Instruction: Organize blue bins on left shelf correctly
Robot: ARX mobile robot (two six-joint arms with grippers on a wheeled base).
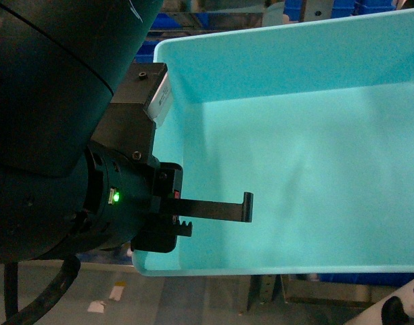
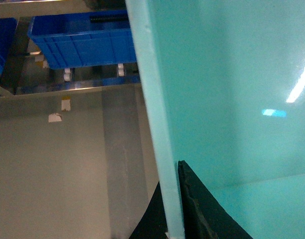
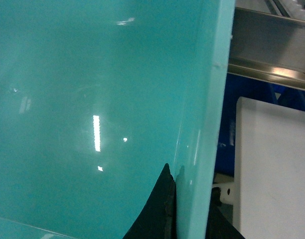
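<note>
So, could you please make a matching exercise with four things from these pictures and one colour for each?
Things:
1. bin
2. crate
3. left gripper
4. indicator light

Colours:
A. green
B. black
C. turquoise
D. dark blue

Pairs: 1-C, 2-D, 3-B, 4-A
</note>
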